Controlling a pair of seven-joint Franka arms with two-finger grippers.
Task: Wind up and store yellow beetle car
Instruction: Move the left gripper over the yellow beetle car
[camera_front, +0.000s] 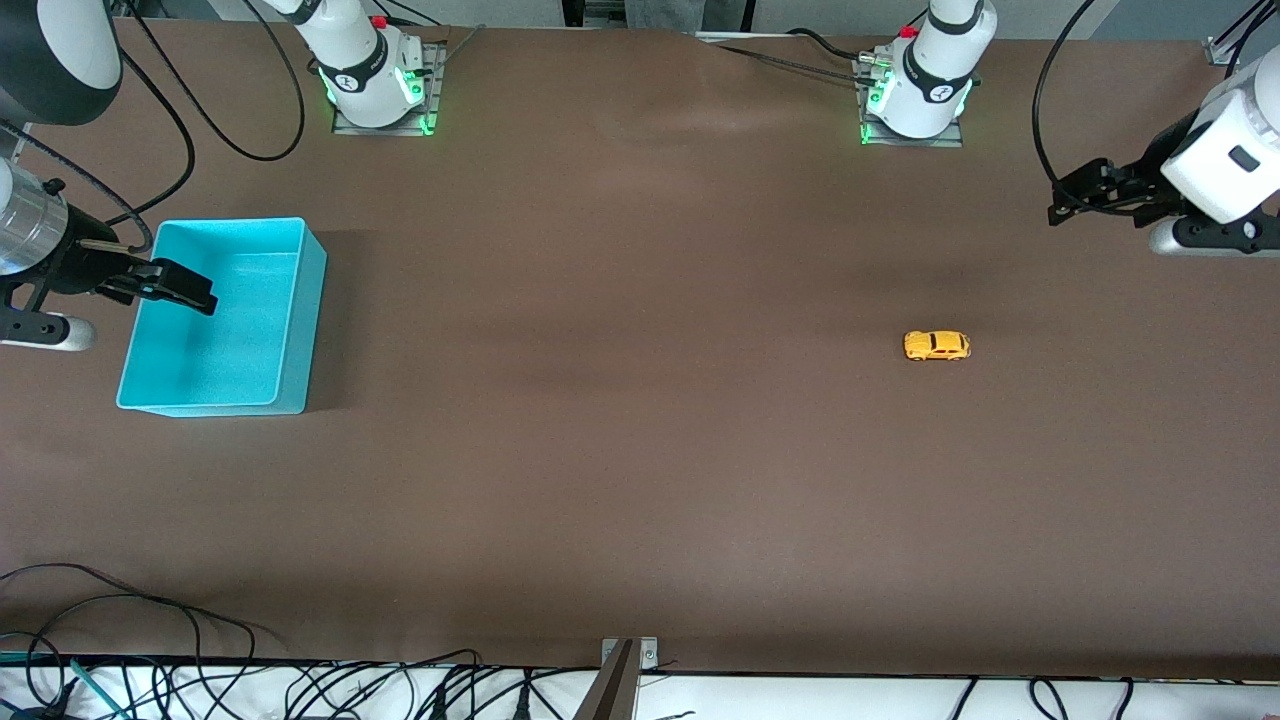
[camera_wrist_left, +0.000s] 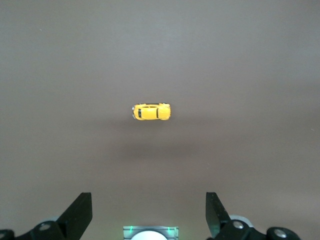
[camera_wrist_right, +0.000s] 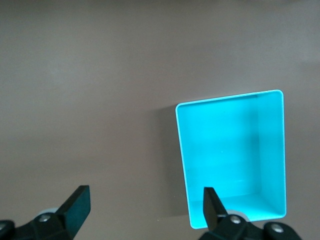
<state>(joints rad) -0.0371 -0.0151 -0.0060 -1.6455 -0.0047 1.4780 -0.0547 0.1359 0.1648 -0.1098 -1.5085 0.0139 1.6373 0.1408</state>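
1. The yellow beetle car (camera_front: 937, 345) sits on its wheels on the bare tabletop (camera_front: 620, 450) toward the left arm's end, untouched. By my reading, nothing is done yet: winding and storing both remain.
2. The turquoise bin (camera_front: 295, 330) stands empty at the right arm's end, well apart from the car.
3. The right claw (camera_front: 180, 287) hangs over the bin's edge, spread wide, holding nothing; this arm waits.
4. The left claw (camera_front: 1075, 205) hangs high above the tabletop at its own end, released and wide, holding nothing, with the car in its wrist camera's sight.
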